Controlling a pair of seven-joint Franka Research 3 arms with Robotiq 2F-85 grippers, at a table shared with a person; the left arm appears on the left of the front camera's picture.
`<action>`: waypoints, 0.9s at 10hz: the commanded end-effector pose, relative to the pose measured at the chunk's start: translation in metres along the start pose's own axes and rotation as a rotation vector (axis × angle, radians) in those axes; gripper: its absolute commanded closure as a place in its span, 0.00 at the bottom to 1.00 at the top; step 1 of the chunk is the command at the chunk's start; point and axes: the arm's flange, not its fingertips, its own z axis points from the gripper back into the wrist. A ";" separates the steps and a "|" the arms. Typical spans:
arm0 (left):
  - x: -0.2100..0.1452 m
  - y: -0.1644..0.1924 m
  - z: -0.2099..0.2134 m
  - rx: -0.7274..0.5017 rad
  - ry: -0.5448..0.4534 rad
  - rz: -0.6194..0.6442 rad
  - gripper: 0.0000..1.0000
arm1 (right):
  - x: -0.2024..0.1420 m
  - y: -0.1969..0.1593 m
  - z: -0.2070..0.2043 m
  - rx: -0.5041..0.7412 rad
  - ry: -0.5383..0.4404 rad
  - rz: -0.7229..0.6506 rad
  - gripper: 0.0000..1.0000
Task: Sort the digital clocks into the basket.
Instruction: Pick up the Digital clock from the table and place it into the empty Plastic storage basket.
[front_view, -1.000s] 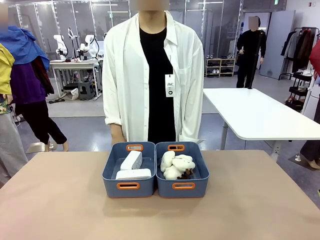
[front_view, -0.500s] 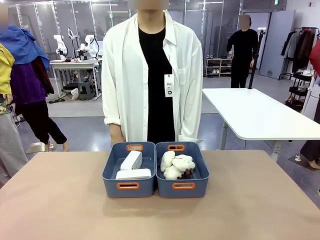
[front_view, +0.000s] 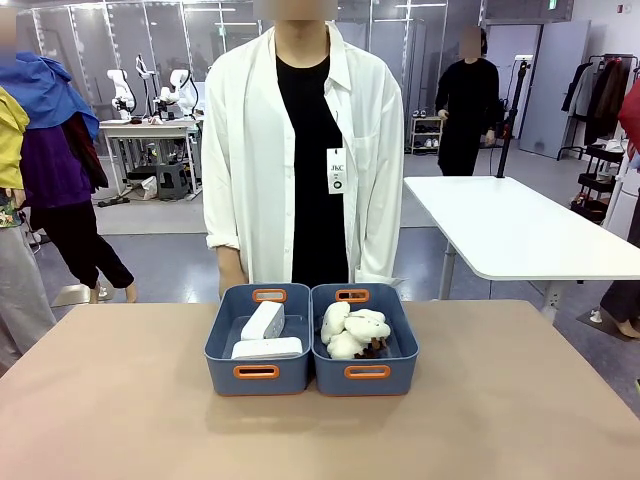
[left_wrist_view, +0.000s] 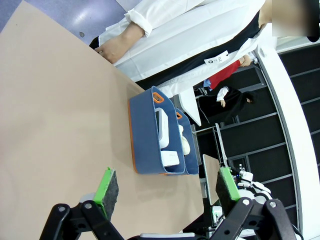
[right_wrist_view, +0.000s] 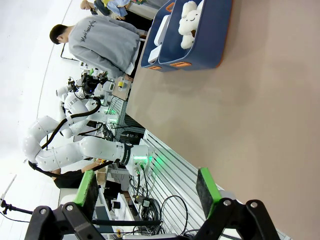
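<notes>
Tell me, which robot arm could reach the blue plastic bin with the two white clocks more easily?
Probably left: the blue plastic bin holding both white rectangular plastic clocks sits on the robot's left of the pair, nearest the open left gripper. Sorting looks finished, though.

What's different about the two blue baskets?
The left basket holds two white digital clocks, one leaning on its edge and one lying flat. The right basket holds cream plush toys heaped together. So the left basket's load is hard and boxy, the right basket's soft and fluffy. Both are blue with orange handles and sit side by side, touching.
</notes>
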 end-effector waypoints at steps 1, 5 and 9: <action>0.001 -0.004 0.003 -0.011 0.002 0.014 0.00 | 0.000 0.001 -0.001 -0.007 0.011 -0.004 0.00; 0.001 -0.004 0.003 -0.011 0.002 0.014 0.00 | 0.000 0.001 -0.001 -0.007 0.011 -0.004 0.00; 0.001 -0.004 0.003 -0.011 0.002 0.014 0.00 | 0.000 0.001 -0.001 -0.007 0.011 -0.004 0.00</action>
